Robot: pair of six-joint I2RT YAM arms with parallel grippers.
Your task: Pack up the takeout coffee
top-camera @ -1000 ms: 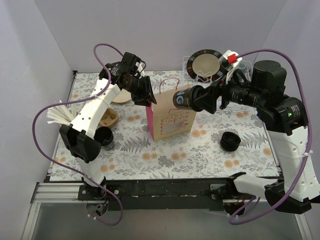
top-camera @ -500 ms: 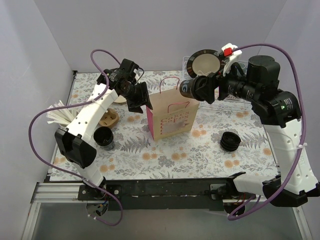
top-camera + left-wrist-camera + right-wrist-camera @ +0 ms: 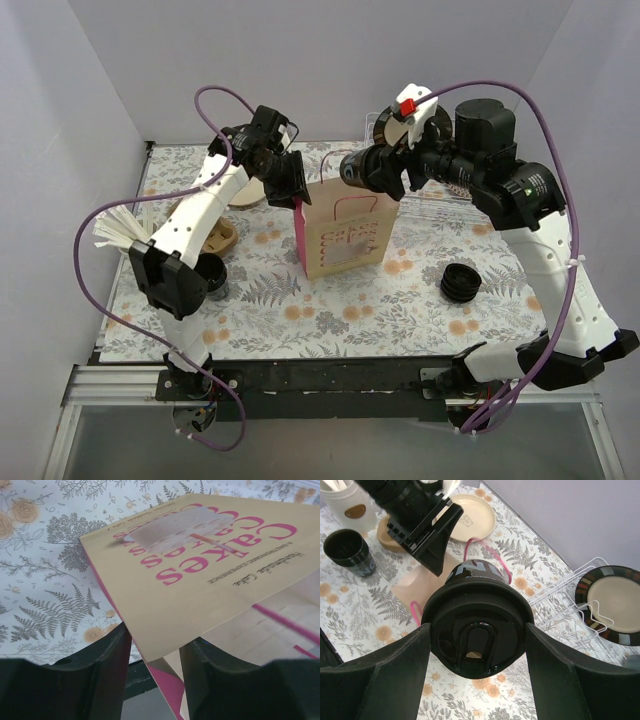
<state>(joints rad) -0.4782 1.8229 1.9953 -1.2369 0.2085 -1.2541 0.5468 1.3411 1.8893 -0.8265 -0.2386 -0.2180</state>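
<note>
The right gripper [image 3: 477,642] has its two black fingers [image 3: 385,680] clamped on the sides of the takeout coffee [image 3: 477,625], a short black cup with a glossy round plastic lid. Its long axis runs out along the fingers: the lid faces back at the wrist, and the base aims away and down toward the paper bag [image 3: 412,587] just beyond the fingertips.

From overhead the cup is a dark cylinder seen from the side, hanging over the bag's open mouth. The wrist view shows the lid's raised arch, its sip hole and grey lettering on the wall.

The left gripper [image 3: 155,640] holds its fingers [image 3: 100,665] apart, one on either side of the bag's top rim, not pinching the thin tan paper between them. Close up, that paper carries pink "Cakes" lettering, a clear window and a pink side fold.

Beyond lies the fern-and-flower tablecloth [image 3: 50,555]. A lidless black cup [image 3: 347,550] stands well off from the right fingers.
</note>
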